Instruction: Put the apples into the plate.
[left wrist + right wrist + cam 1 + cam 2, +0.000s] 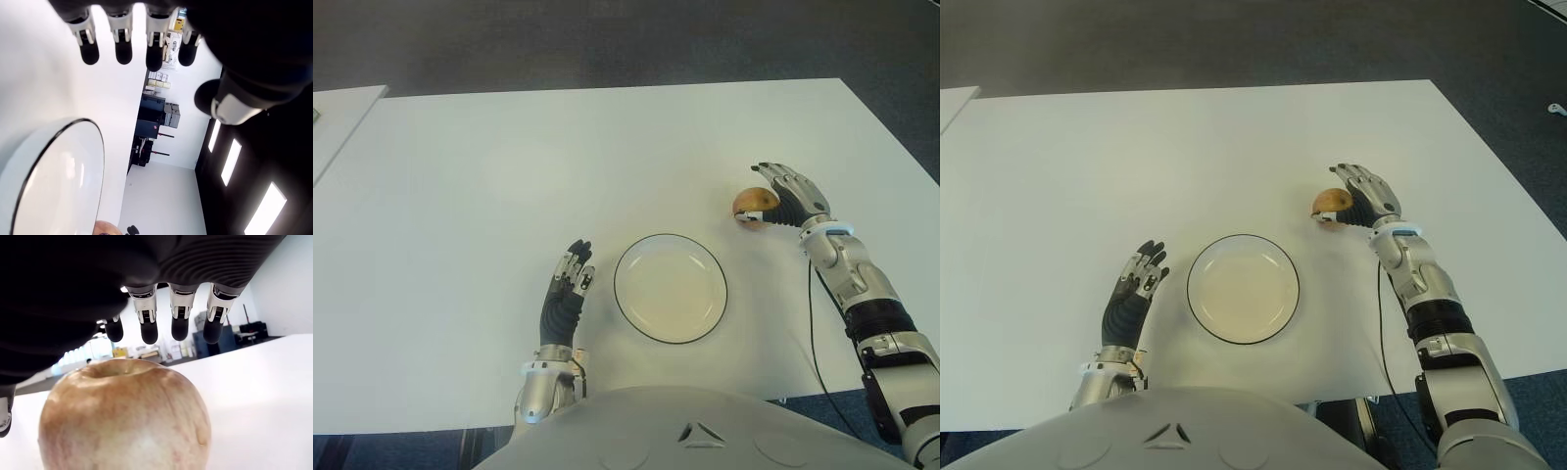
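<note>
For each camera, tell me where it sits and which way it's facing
Eye views: on the head, looking down at the table; torso, both arms show.
Left wrist view: behind the open left hand, beside the plate.
Right wrist view: behind the right hand, fingers arched over the apple, not closed.
Shared: plate, apple.

It looks like a lab or office workroom. A plain white table (607,147) stands on dark grey carpet (607,39), with a second white table (342,117) at ten o'clock. The left wrist view shows stacked equipment cases (159,115), white walls and long ceiling lights (230,161).
</note>
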`<action>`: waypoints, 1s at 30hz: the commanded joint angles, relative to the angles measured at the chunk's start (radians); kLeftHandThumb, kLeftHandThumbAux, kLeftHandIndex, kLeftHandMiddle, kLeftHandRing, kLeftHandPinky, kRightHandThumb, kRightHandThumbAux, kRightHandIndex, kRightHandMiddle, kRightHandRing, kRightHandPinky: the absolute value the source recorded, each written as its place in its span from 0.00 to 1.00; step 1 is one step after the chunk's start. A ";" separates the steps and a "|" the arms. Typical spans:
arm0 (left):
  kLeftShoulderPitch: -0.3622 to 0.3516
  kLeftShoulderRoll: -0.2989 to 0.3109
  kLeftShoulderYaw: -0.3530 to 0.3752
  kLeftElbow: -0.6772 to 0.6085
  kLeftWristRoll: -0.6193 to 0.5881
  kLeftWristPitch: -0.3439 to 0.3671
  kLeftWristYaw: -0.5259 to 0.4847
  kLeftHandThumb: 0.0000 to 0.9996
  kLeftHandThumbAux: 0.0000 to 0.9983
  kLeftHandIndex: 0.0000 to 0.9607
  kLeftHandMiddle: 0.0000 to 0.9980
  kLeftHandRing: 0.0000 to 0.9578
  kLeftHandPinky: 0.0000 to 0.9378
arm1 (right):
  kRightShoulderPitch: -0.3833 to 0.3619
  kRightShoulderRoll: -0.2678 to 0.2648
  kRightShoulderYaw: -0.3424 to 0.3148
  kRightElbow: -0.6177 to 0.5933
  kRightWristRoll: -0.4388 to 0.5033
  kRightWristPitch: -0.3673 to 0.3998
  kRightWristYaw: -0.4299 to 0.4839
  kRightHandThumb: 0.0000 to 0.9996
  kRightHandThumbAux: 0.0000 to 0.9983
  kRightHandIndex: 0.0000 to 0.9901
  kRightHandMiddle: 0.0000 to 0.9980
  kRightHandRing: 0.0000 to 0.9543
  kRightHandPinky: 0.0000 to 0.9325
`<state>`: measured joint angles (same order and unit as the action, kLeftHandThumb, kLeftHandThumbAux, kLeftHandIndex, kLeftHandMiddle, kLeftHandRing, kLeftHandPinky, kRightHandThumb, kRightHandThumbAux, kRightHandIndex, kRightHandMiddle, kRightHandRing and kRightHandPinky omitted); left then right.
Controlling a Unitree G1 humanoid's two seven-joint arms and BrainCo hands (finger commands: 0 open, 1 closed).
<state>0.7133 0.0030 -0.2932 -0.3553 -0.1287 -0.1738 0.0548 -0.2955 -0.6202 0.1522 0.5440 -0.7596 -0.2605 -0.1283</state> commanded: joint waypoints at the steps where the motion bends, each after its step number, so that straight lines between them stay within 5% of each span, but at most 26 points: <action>1: 0.007 -0.024 -0.016 -0.009 0.003 0.015 0.001 0.24 0.52 0.13 0.12 0.09 0.12 | -0.028 -0.003 0.017 0.063 0.022 0.001 -0.017 0.32 0.46 0.03 0.06 0.04 0.05; 30: 0.006 -0.023 -0.016 -0.005 -0.001 0.007 -0.005 0.24 0.53 0.11 0.12 0.10 0.13 | -0.063 0.010 0.123 0.186 0.024 0.024 -0.089 0.31 0.45 0.04 0.08 0.06 0.08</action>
<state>0.7132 0.0032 -0.2928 -0.3555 -0.1299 -0.1684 0.0547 -0.3607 -0.6189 0.2570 0.7092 -0.7324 -0.2481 -0.2126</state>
